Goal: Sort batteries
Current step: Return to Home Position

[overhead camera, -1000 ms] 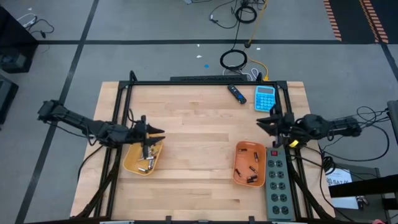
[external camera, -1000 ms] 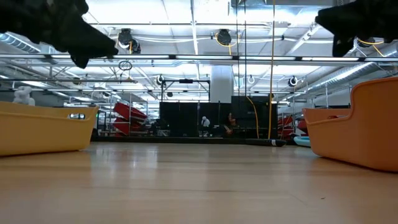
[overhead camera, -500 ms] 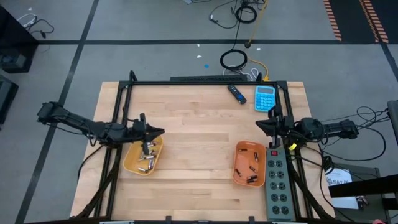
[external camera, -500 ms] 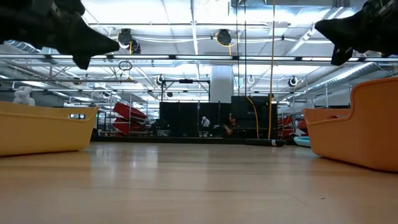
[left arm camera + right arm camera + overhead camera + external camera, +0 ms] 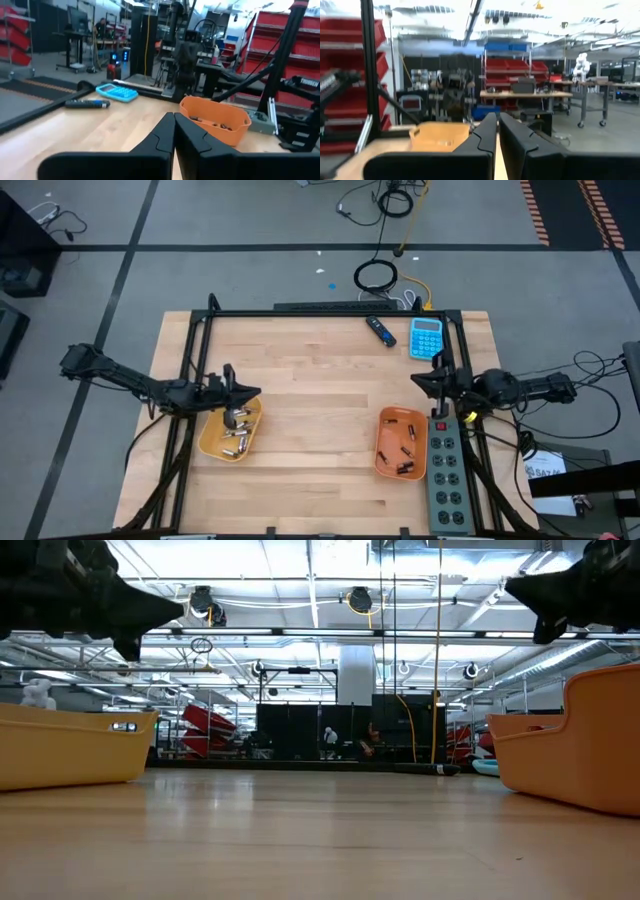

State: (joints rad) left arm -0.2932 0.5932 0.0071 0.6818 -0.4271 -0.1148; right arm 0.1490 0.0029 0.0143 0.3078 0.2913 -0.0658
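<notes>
Several silvery batteries lie in the yellow tray at the table's left. Several dark batteries lie in the orange tray at the right, which also shows in the left wrist view. My left gripper hangs level above the left tray's far edge, shut and empty, its fingertips together in the left wrist view. My right gripper hangs above the table just beyond the right tray, shut and empty in the right wrist view.
A blue calculator and a dark blue-tipped pen-like device lie at the far right. A grey power strip lies along the right edge. Bare wood lies between the trays. A black frame borders the table.
My left gripper has tipped up from slanting down over the left tray to level, and drawn slightly toward the table's far edge. My right gripper has come down a little. Both have closed.
</notes>
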